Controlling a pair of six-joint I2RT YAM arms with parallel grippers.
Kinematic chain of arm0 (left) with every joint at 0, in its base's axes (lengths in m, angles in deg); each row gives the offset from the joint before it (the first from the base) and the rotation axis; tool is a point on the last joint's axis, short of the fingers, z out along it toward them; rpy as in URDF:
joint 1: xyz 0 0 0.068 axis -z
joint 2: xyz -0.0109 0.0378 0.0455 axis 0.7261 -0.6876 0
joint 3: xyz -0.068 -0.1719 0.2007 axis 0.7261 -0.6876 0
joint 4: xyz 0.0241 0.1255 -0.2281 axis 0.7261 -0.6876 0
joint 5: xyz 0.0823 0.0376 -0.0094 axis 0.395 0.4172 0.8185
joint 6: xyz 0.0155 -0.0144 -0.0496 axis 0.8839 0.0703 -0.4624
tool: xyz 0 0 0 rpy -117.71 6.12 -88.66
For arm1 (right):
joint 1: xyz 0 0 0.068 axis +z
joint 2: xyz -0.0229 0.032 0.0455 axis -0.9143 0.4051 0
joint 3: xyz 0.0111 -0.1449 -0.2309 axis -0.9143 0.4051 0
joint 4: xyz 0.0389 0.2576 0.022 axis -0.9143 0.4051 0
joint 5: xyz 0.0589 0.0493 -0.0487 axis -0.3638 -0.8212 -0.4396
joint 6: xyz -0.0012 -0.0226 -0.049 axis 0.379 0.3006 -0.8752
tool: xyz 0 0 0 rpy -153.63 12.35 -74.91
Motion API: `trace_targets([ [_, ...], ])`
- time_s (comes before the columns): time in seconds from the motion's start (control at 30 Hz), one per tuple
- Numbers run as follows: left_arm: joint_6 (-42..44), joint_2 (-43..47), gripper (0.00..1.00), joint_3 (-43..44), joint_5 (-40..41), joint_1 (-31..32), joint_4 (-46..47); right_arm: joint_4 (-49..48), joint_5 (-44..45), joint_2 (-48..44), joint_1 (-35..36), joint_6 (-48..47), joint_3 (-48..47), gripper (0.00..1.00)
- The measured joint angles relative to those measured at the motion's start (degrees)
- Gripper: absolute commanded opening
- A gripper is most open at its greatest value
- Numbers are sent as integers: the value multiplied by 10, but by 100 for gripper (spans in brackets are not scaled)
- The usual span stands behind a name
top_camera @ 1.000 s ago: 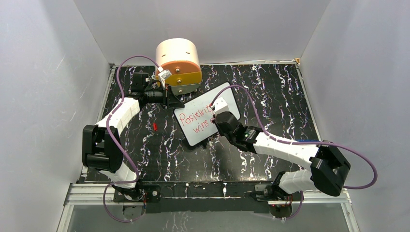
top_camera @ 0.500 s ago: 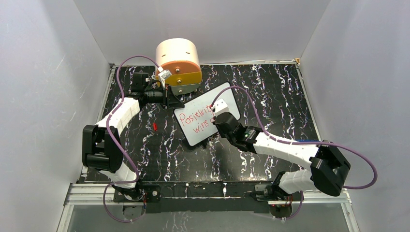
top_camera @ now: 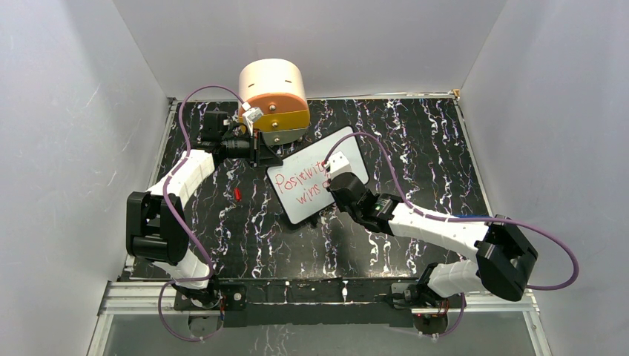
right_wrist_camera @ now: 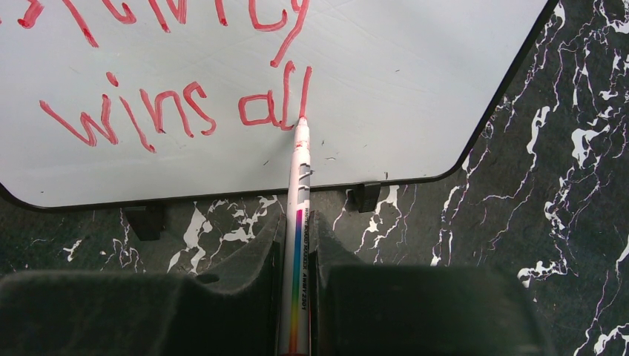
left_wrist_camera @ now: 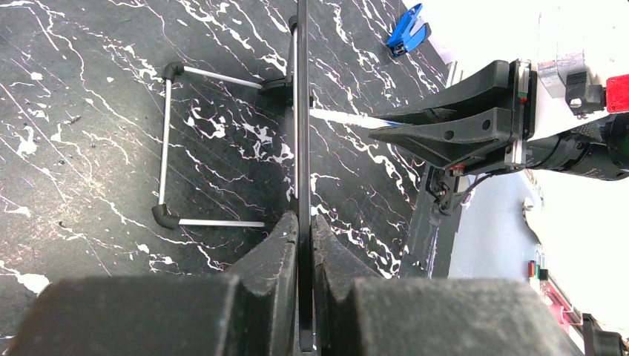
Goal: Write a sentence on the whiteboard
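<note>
The whiteboard stands tilted on the dark table, seen edge-on in the left wrist view. My left gripper is shut on its left edge. The sentence is in red; the right wrist view shows "wins all" under the bottom of the upper line. My right gripper is shut on a white marker with a rainbow stripe. Its red tip touches the board at the foot of the last "l". In the top view the right gripper covers the end of the writing.
A round orange-fronted drawer unit stands behind the board. A small red cap lies on the table left of the board. A wire stand props the board from behind. A blue clip lies farther off.
My right gripper with the marker has shifted slightly down the board. The left arm and the board have not moved.
</note>
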Motion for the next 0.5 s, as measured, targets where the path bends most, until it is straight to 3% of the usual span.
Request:
trace_targets([
  [0.5,0,0,0,0,0,0,0,4,10,0,0,3,0,0],
])
